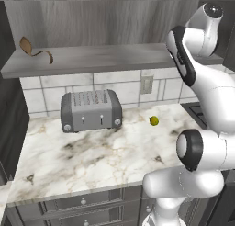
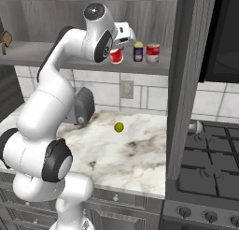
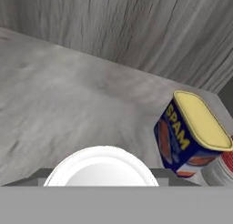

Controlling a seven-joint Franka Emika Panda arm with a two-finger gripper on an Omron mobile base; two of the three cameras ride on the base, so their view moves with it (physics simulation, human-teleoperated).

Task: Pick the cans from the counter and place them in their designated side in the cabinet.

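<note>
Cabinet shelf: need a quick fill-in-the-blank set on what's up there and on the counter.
1. The blue can carries the word ____ on its side.
2. On the cabinet shelf, the blue can stands between the red can with the white lid and the ____-banded red can.
3. The small yellow-green ball rests on the ____.
4. The grey appliance on the counter is a ____.

Missing words: SPAM; white; counter; toaster
</note>
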